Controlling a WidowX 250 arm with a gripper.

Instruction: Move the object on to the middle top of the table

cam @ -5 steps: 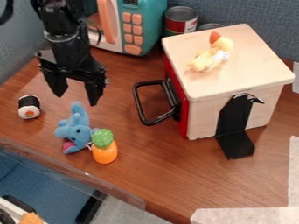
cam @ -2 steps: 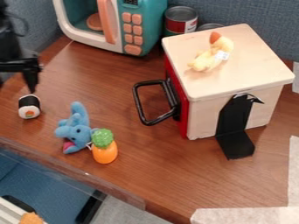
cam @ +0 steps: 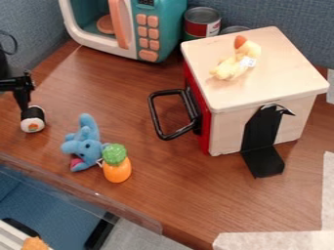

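One toy sushi roll (cam: 32,118) at the frame's left, likely the object to move.
Probably light, firm and slippery: best held around its dark sides. The end effector (cam: 21,100) hangs right by it; open or closed, I cannot tell. Blue plush elephant (cam: 84,145) and toy pineapple (cam: 116,165) sit to its lower right.

No text, number or sign can be read, whether on the label (cam: 213,29) of the can (cam: 197,22) at top center, the plush toy's (cam: 228,67) white tag (cam: 248,62) at upper right, or the toy microwave's (cam: 168,24) dark display (cam: 145,2).
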